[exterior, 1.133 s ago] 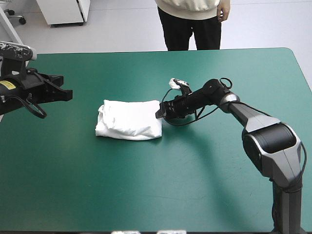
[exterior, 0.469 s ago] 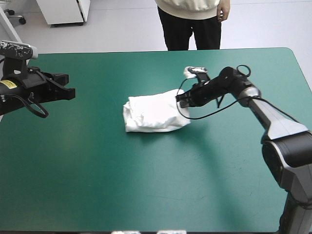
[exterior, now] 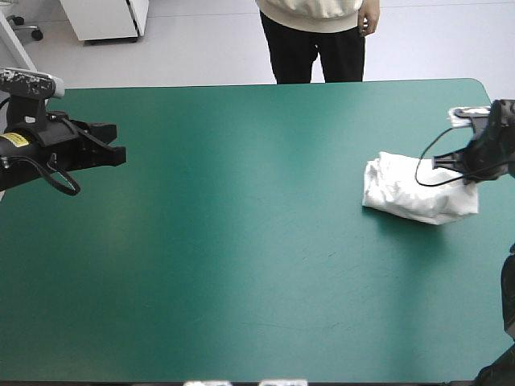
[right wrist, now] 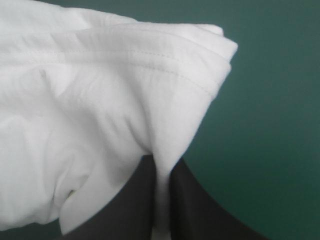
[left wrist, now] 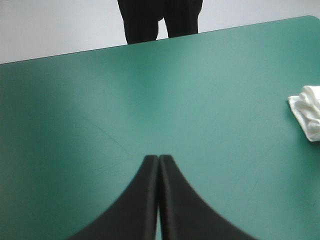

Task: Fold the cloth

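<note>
The white T-shirt (exterior: 414, 191) is a folded bundle held up near the table's right edge. My right gripper (exterior: 465, 173) is shut on the T-shirt at its right end; cloth (right wrist: 100, 115) is pinched between the two black fingers (right wrist: 187, 205) and spreads ahead of them. Far off at the table's left side, my left gripper (exterior: 119, 153) hangs shut above the teal-green cover, its fingers (left wrist: 159, 200) meeting in one arch with nothing held. The T-shirt's edge (left wrist: 307, 112) shows well ahead of it, off to the right.
The teal-green cover (exterior: 241, 241) is bare across the middle and left. The table's right edge (exterior: 503, 133) runs close beside the bundle and my right gripper.
My right gripper has moved the folded T-shirt from the table's middle to its right side. The left arm has stayed in place.
</note>
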`<control>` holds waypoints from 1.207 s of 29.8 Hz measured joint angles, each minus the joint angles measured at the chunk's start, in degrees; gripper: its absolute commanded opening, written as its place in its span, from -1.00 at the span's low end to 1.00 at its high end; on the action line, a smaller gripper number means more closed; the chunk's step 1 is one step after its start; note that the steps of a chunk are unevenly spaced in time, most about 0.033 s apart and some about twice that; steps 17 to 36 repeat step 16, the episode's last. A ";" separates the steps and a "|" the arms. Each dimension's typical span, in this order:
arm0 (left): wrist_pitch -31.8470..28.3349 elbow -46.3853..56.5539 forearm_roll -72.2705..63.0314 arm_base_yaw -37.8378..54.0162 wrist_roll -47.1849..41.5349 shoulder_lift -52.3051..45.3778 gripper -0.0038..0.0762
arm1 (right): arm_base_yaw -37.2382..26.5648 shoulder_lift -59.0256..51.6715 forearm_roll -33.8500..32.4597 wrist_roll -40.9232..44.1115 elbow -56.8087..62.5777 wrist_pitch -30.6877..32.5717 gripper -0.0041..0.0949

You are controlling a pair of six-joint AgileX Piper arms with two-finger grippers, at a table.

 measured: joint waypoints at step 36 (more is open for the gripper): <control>-0.61 0.00 -0.48 0.00 0.00 -0.18 -0.93 | -8.59 -3.55 2.63 1.55 10.34 -6.69 0.65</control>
